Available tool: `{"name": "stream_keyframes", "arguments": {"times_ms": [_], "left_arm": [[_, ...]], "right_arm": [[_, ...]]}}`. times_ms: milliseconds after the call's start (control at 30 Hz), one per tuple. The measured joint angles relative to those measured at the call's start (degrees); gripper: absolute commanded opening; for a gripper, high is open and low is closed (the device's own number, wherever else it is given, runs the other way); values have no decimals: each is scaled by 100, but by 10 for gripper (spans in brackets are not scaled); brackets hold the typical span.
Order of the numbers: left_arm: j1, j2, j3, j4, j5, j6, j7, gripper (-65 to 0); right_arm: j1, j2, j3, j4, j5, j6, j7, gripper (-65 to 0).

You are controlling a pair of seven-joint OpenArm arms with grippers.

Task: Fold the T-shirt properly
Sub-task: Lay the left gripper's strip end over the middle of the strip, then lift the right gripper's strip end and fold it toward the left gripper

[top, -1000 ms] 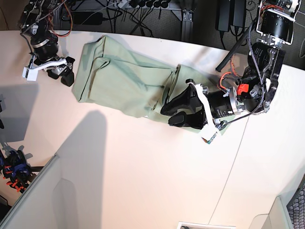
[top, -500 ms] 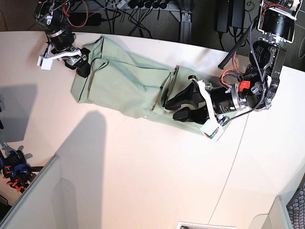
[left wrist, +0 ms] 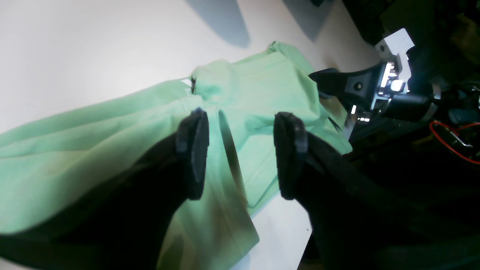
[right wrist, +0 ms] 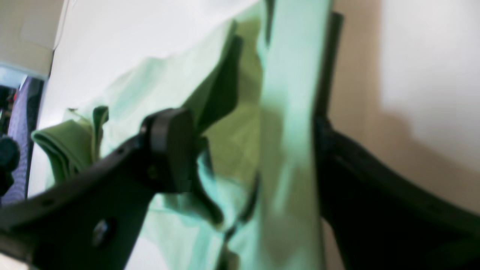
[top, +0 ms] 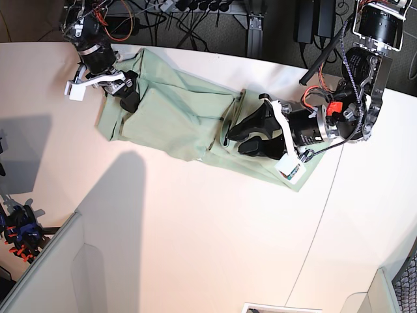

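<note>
The pale mint-green T-shirt (top: pixel 176 111) lies in a long folded band across the table, from upper left to centre right. My right gripper (top: pixel 128 90) is at its left end. It is open, and in the right wrist view a strip of the T-shirt (right wrist: pixel 285 112) runs between its fingers (right wrist: pixel 168 146). My left gripper (top: pixel 241 139) rests low over the shirt's right part, also open. In the left wrist view the T-shirt (left wrist: pixel 255 97) lies under its two dark pads (left wrist: pixel 193 153), with nothing pinched between them.
Cables and power strips (top: pixel 195 8) run along the table's far edge. A grey partition (top: pixel 39 274) and orange-and-blue clamps (top: pixel 16 231) sit at lower left. A white object (top: pixel 280 308) pokes in at the bottom edge. Bare table (top: pixel 195 235) spreads in front of the shirt.
My right gripper has travelled from the bare table at the far left onto the shirt's left end. The left gripper has shifted slightly up and right over the shirt's right part.
</note>
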Motion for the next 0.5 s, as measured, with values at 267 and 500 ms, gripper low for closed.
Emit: {"name": "stream_keyframes", "arguments": {"times_ms": [267,500], "left_arm": [[2,0,0,0,0,0,2,-335],[0,0,0,0,0,0,2,-335]], "right_arm": [[15,-282,-199,2,-70,44,177,-237],[15,-280,-201,0,-278,55,372,-347]]}}
